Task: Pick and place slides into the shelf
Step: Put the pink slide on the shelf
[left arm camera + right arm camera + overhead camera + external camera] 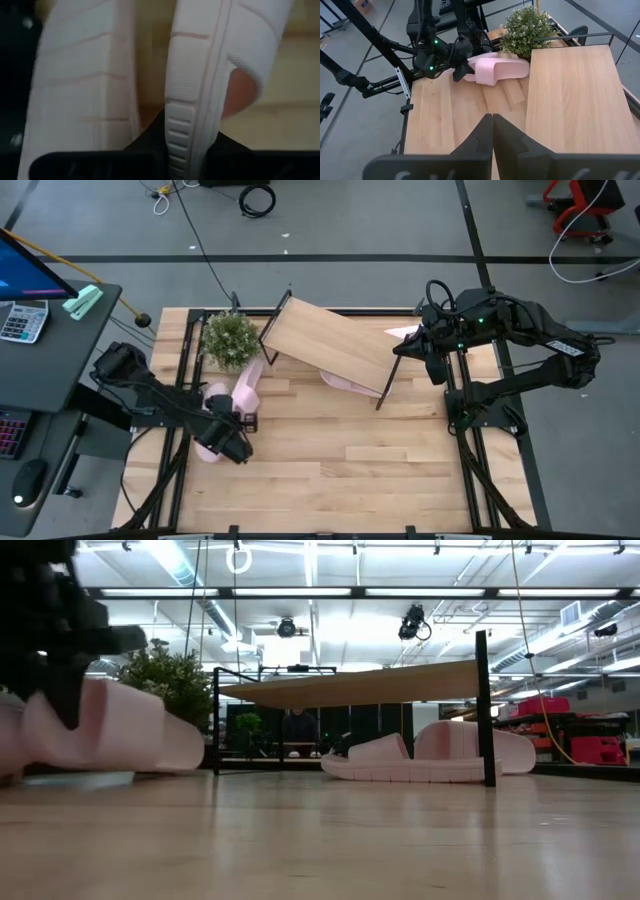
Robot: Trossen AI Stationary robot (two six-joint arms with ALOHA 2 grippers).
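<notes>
The shelf (330, 345) hides most of two slides (345, 383) lying beneath it

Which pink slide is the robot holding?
The slide by the plant, pinched in the left gripper. Two other slides lie under the shelf, untouched.

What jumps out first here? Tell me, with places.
The slanted shelf stands at the table's far side, bare on top, with pink slides lying beneath it. At the table's left, the left gripper is shut on a slide beside a small plant. The right gripper, shut and empty, hovers over the shelf's right end.
</notes>
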